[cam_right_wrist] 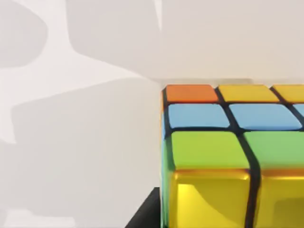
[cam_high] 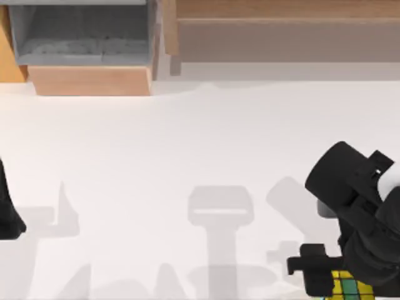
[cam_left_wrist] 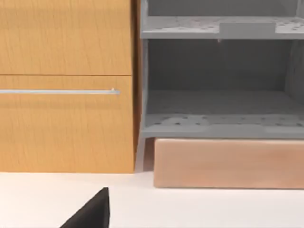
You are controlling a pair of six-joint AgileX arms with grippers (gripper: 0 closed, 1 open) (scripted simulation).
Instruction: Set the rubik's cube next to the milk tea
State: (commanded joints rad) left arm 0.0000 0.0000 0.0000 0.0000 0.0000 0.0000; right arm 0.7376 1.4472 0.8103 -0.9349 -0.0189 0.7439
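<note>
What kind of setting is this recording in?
Likely a rendered home or office tabletop: a white table backed by a wooden cabinet with a bar handle and a grey shelf unit. A rubik's cube sits under the right hand.

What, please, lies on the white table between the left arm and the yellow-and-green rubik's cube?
In the top view, nothing but bare white table with shadows lies between the left arm and the rubik's cube.

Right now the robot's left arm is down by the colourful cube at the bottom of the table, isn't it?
Not the left one. The top view shows the right gripper at the rubik's cube, at the table's bottom right edge. The left arm sits at the far left edge, away from the cube.
</note>
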